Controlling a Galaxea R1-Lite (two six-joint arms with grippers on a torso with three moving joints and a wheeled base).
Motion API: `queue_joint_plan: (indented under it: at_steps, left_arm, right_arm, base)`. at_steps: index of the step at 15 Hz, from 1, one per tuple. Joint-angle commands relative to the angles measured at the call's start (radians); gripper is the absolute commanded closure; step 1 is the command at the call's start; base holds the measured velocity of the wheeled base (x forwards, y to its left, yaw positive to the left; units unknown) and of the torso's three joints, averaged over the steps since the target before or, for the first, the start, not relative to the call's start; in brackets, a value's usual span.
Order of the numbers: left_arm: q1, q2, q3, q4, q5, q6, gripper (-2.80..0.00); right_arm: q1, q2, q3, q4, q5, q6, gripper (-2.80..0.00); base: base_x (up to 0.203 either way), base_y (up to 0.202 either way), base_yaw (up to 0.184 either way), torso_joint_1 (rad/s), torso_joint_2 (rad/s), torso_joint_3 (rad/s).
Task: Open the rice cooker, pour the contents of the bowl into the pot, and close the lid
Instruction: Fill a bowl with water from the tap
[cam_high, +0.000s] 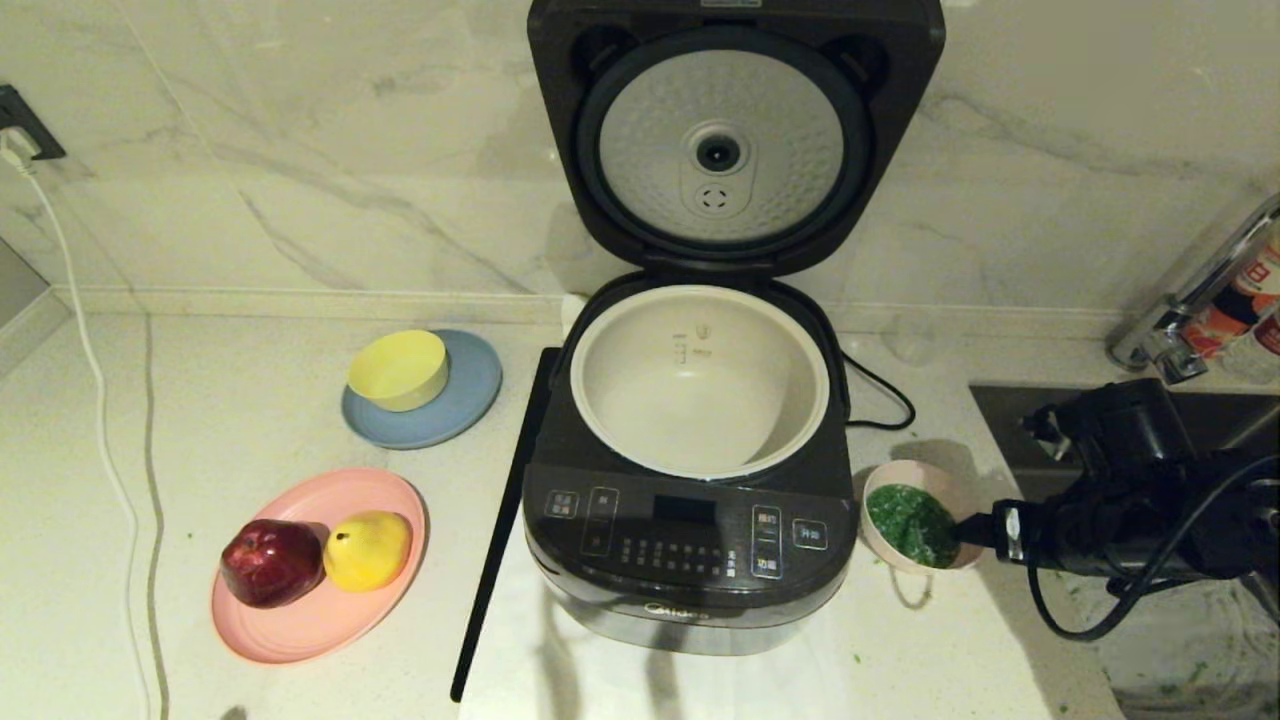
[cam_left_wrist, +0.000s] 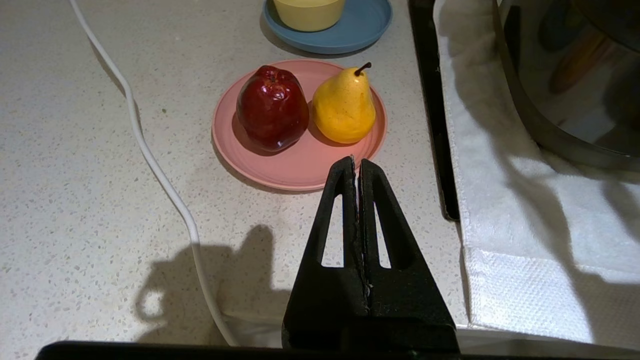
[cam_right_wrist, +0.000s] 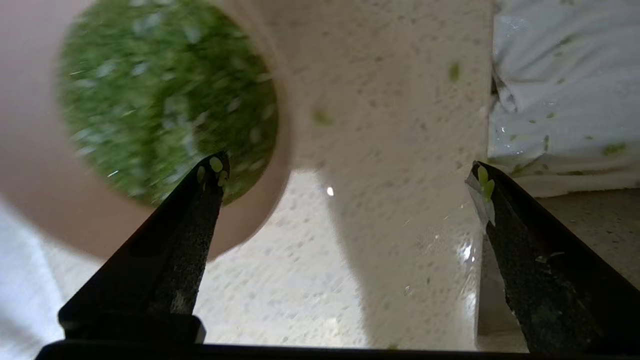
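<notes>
The rice cooker (cam_high: 690, 560) stands mid-counter with its lid (cam_high: 735, 130) swung upright, the dimpled silver disc facing me. Its off-white pot (cam_high: 700, 385) looks empty inside. Just right of the cooker sits the pink bowl (cam_high: 932, 474) on the counter, holding the green contents (cam_high: 910, 525). My right gripper (cam_high: 968, 532) is open at the bowl's right rim. In the right wrist view one fingertip (cam_right_wrist: 212, 172) overlaps the contents (cam_right_wrist: 160, 95) while the other fingertip (cam_right_wrist: 487, 182) is out over the counter, and part of the bowl's (cam_right_wrist: 25, 175) rim lies between them. My left gripper (cam_left_wrist: 356, 162) is shut and empty, outside the head view.
A pink plate (cam_high: 320, 620) with a red apple (cam_high: 270, 562) and a yellow pear (cam_high: 367, 550) lies front left, a yellow bowl (cam_high: 398, 370) on a blue plate (cam_high: 470, 395) behind it. A white cable (cam_high: 100, 420) runs along the left. A sink (cam_high: 1010, 420) and tap (cam_high: 1190, 310) are at right.
</notes>
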Motion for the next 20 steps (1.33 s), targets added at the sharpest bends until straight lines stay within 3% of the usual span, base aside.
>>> queue_joint_plan:
  at_steps: [1, 14, 15, 20]
  left_arm:
    - [0.000, -0.001, 0.008, 0.000, 0.000, 0.002, 0.00]
    - [0.000, -0.001, 0.008, 0.000, 0.000, 0.000, 0.00]
    - [0.000, -0.001, 0.008, 0.000, 0.000, 0.000, 0.00]
    - [0.000, -0.001, 0.008, 0.000, 0.000, 0.000, 0.00]
  right_arm:
    - [-0.016, 0.042, -0.007, -0.003, -0.001, 0.001, -2.80]
    - [-0.017, 0.056, 0.007, -0.007, -0.001, 0.001, -2.80]
    - [-0.017, 0.054, 0.007, -0.007, -0.001, 0.001, 0.00]
    - [-0.017, 0.064, 0.001, -0.007, -0.018, 0.007, 0.00]
  base:
    - [0.000, 0.000, 0.000, 0.000, 0.00, 0.000]
    - [0.000, 0.000, 0.000, 0.000, 0.00, 0.000]
    - [0.000, 0.000, 0.000, 0.000, 0.00, 0.000]
    - [0.000, 0.000, 0.000, 0.000, 0.00, 0.000]
